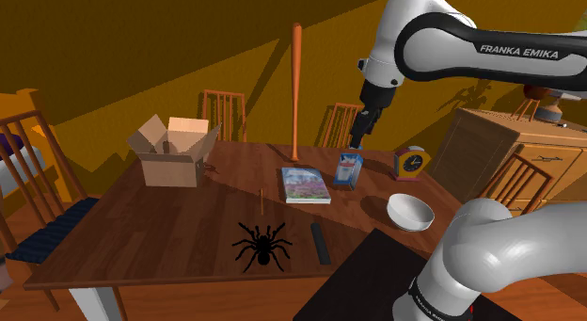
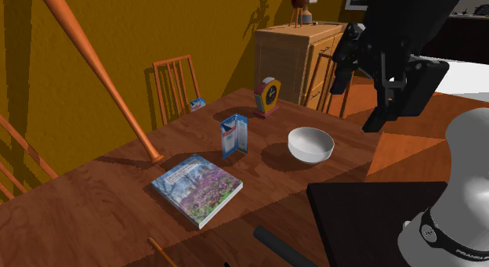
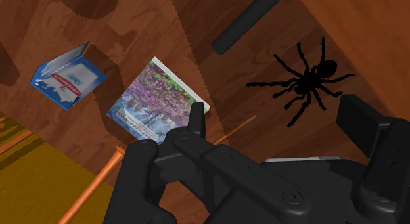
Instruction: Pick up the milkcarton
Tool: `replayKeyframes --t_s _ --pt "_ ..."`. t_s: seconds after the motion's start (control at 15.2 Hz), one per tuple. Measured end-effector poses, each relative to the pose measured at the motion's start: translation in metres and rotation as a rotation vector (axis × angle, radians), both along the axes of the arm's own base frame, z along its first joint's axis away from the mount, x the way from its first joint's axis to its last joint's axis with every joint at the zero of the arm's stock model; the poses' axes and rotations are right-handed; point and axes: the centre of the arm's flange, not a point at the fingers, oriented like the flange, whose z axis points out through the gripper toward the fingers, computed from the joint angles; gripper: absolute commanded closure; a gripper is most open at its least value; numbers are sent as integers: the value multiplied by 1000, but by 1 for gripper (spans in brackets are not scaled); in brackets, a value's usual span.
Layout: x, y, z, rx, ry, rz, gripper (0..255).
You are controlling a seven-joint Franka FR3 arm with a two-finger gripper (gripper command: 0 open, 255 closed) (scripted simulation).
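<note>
The milk carton (image 1: 348,168) is a small blue and white carton. It stands upright on the brown wooden table (image 1: 169,225), between a book and an alarm clock. The second exterior view has the carton (image 2: 234,135) to the left of a white bowl, and it also appears in the wrist view (image 3: 68,76). My black gripper (image 1: 360,133) hangs in the air above the carton and well in front of it, apart from it. In the wrist view the gripper (image 3: 274,111) is open, its fingers (image 3: 194,121) wide apart with nothing between them. The black hand (image 2: 345,70) sits high at the second exterior view's right.
A flowery book (image 1: 306,184) lies left of the carton. A white bowl (image 1: 410,212) and a red-yellow alarm clock (image 1: 411,163) are to its right. An orange baseball bat (image 1: 295,84) leans behind. A black toy spider (image 1: 261,244), a black bar (image 1: 321,243), a cardboard box (image 1: 174,152), chairs and a wooden dresser (image 1: 499,150) are around.
</note>
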Motion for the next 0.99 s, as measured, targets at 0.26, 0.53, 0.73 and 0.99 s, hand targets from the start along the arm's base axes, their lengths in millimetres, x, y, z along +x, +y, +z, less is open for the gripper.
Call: replayKeyframes --t_s 0.26,0.53,0.73,0.99 --pt "4 -26 -14 5 7 23 0" --pt "15 -72 -36 15 19 68 0" --pt "24 -107 -51 22 29 104 0" --pt "37 -157 -77 32 42 152 0"
